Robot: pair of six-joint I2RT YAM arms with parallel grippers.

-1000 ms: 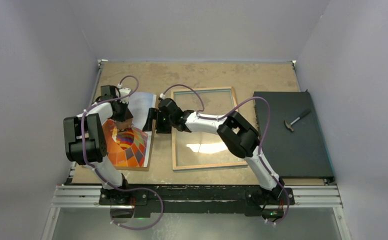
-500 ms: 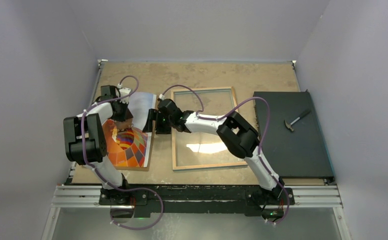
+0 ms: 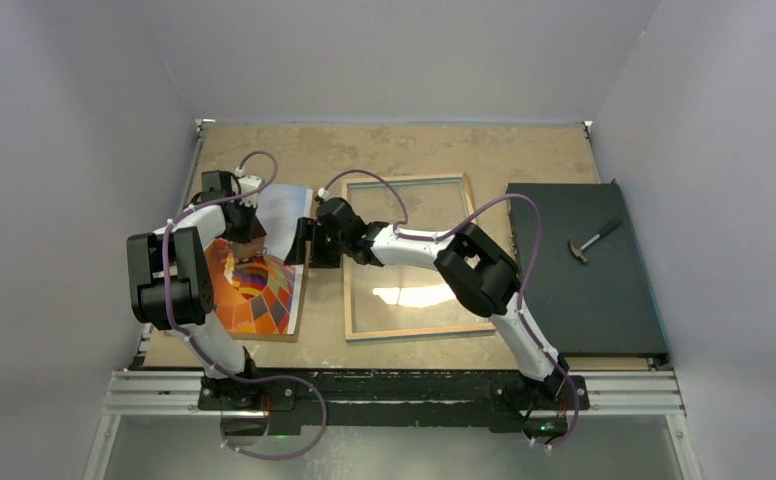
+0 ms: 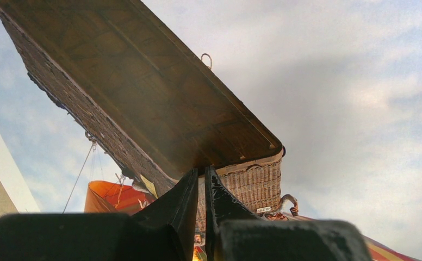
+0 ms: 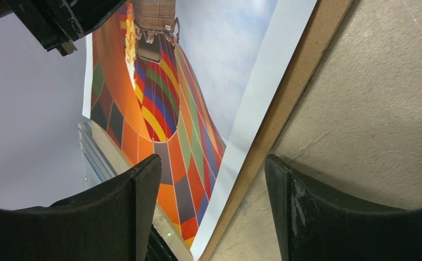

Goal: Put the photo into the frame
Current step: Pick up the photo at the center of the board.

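At the left of the overhead view we see the photo [image 3: 264,285] lying face up on a brown board [image 5: 281,109]. It is just left of the frame [image 3: 411,256] and apart from it. The frame lies flat mid-table [image 3: 384,150], wooden rim showing. The left gripper [image 3: 245,238] points down onto the upper part of the photo. Its fingers [image 4: 181,201] are almost together, with only a thin slit between them and nothing held. The right gripper [image 3: 302,240] sits at the photo's right edge. Its fingers [image 5: 138,209] are spread wide, with the white border and board edge between them, ungrasped. A hammer [image 3: 591,240] lies on a black mat [image 3: 584,300] at the right.
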